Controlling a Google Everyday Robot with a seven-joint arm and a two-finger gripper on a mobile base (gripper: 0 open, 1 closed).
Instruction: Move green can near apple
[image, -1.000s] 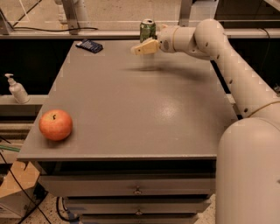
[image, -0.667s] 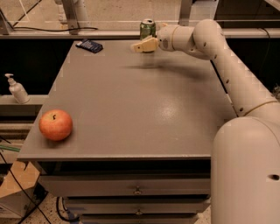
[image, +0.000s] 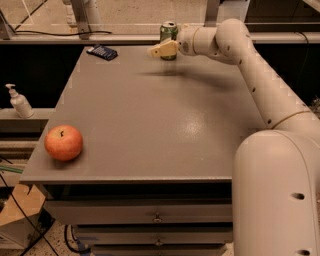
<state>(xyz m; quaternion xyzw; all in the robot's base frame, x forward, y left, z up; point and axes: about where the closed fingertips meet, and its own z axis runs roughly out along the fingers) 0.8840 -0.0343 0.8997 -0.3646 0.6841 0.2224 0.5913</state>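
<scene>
The green can (image: 168, 32) stands upright at the far edge of the grey table (image: 150, 130), right of centre, its silver top showing. My gripper (image: 161, 49) reaches in from the right at the end of the white arm and sits just in front of the can's lower half, covering part of it. I cannot tell whether it touches the can. The red-orange apple (image: 63, 142) with a short dark stem rests at the table's near left corner, far from the can and gripper.
A dark blue calculator (image: 101, 51) lies at the table's far left. A soap pump bottle (image: 19, 101) stands on a ledge off the left side. The arm's white base (image: 277, 195) fills the near right. Drawers (image: 157, 217) sit below the tabletop.
The gripper has moved slightly further back and left, closer against the green can. The can and apple have not moved.
</scene>
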